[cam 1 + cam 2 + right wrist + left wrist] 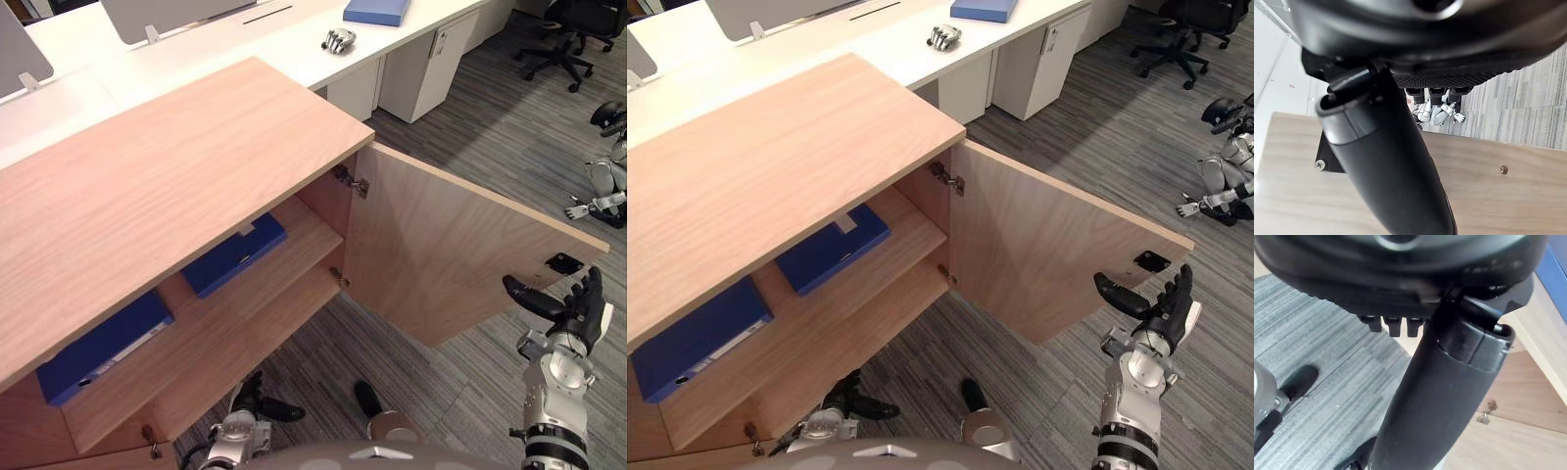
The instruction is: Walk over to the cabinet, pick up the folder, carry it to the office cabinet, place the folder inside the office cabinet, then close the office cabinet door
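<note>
Now | R hand (576, 311): fingers apart, by open door (441, 255) edge | L hand (260, 401): fingers apart

Head eyes share the cabinet (147, 176) from above; wrist cameras sit close.

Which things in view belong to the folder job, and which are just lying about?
Job: cabinet, its open door, right blue folder and left blue folder on its shelf, right hand near the door's edge.
Lying about: desk, flat blue thing and spare hand on it, office chair, robot on the floor.
</note>
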